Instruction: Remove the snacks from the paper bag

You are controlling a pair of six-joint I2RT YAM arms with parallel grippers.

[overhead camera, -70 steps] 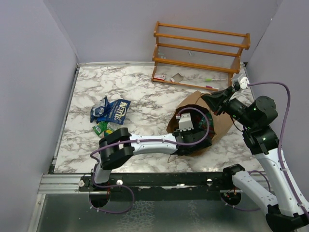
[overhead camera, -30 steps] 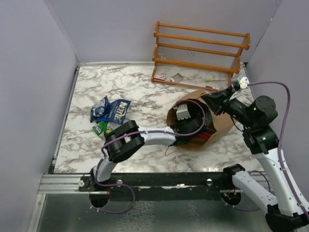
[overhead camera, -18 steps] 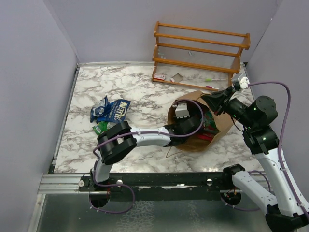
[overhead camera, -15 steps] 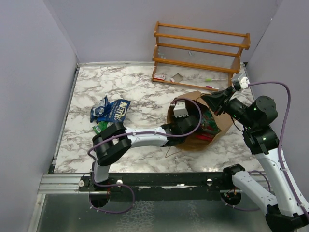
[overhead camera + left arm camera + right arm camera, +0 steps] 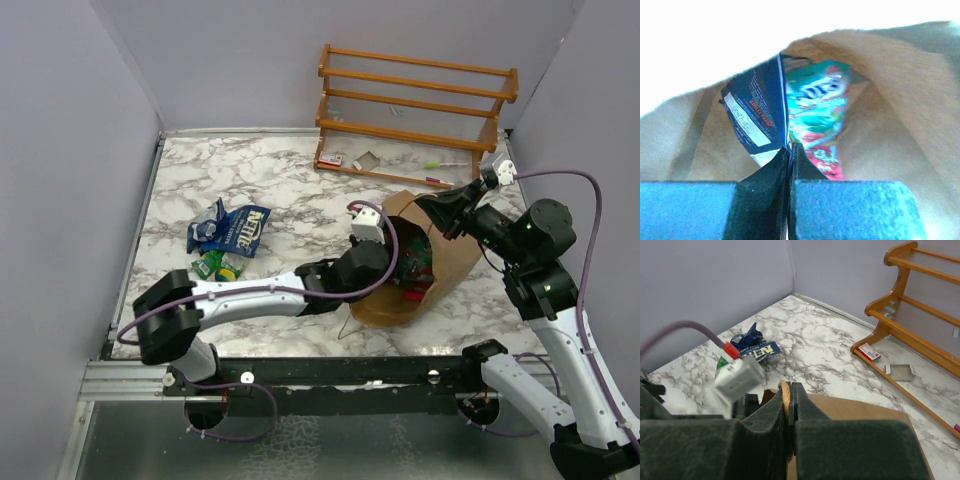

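Observation:
The brown paper bag (image 5: 450, 255) lies on its side with its mouth facing left. My left gripper (image 5: 388, 266) reaches into that mouth. Inside the bag (image 5: 900, 100), the left gripper (image 5: 790, 151) is shut on the lower edge of a dark blue packet (image 5: 757, 112), with a teal-red packet (image 5: 820, 107) right beside it. My right gripper (image 5: 432, 212) is shut on the bag's thin handle; in its own view the right gripper (image 5: 790, 389) pinches the brown handle of the bag (image 5: 860, 412). Other snacks lie on the table at the left: a dark blue packet (image 5: 238, 228) and a green-yellow one (image 5: 213, 265).
An orange wooden rack (image 5: 415, 105) stands at the back right, with a small red-white scrap (image 5: 333, 160) and a grey scrap (image 5: 366, 159) at its foot. Grey walls close in the marble table (image 5: 270, 190) on three sides.
My left gripper has shut on the dark blue packet inside the bag, and the left arm has moved higher and further left. The bag's mouth has shifted slightly. The right gripper kept its hold.

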